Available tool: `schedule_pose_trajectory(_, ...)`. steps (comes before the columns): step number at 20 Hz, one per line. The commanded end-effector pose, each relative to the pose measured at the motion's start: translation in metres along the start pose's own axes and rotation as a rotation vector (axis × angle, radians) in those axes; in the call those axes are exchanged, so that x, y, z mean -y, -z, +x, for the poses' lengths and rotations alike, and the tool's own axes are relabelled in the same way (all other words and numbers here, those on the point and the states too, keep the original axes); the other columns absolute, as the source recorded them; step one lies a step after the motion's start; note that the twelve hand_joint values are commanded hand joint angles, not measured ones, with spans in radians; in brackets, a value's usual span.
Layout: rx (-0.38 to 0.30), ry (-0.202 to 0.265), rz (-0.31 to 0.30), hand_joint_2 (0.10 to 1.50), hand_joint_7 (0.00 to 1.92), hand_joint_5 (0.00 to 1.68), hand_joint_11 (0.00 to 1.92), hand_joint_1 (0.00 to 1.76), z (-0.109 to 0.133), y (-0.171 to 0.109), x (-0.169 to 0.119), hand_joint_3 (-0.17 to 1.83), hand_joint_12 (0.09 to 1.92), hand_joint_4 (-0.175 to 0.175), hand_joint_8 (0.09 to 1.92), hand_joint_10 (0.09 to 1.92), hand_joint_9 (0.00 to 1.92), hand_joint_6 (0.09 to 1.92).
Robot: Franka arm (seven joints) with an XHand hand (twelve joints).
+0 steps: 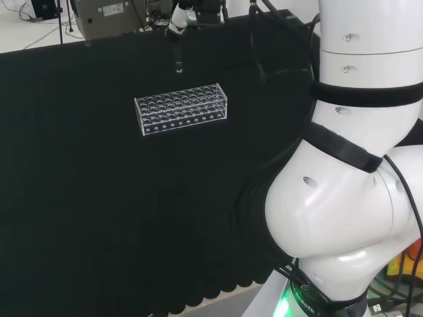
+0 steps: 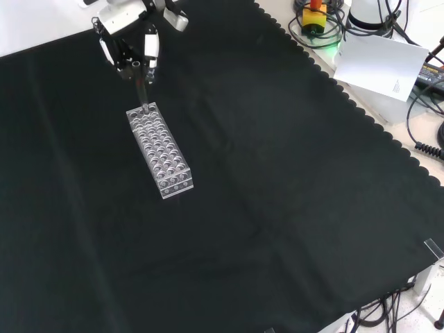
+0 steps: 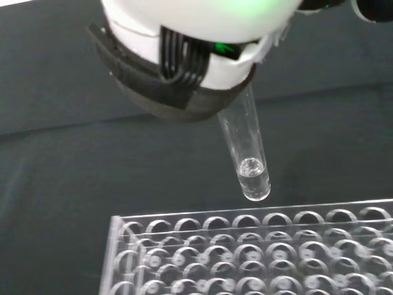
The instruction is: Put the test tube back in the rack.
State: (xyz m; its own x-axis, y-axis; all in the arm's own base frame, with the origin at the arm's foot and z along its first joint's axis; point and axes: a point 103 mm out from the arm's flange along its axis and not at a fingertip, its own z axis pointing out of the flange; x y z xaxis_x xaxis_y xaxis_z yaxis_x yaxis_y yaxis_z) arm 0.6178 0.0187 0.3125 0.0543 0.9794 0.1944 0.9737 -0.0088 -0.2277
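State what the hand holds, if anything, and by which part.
The hand holds a clear test tube by its upper end, rounded bottom hanging above the rack.

A black cloth (image 2: 277, 194) with a scalloped edge covers the bench (image 2: 416, 173), whose pale top shows beyond that edge. Near the cloth's edge lie a white sheet of paper (image 2: 378, 66) and black cables (image 2: 427, 118). Past the cloth's far side stands a grey box (image 1: 109, 14).

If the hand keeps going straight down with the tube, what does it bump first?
Probably the rack: the test tube held in the hand hangs above the holes near the rack's middle, so its rounded tip should meet that part first. Which hole is unclear.
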Motion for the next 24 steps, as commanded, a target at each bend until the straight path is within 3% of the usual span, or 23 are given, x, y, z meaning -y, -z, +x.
schedule_pose_trajectory(1, -0.017, 0.034, 0.002, 0.58, 1.82, 1.48, 1.58, 1.24, 0.017, -0.004, -0.007, 0.69, 0.67, -0.175, 0.41, 0.13, 1.87, 0.28)
schedule_pose_trajectory(24, -0.107, -0.001, 0.073, 0.58, 1.82, 1.48, 1.59, 1.24, 0.002, -0.058, -0.024, 0.69, 0.67, -0.175, 0.41, 0.13, 1.87, 0.28)
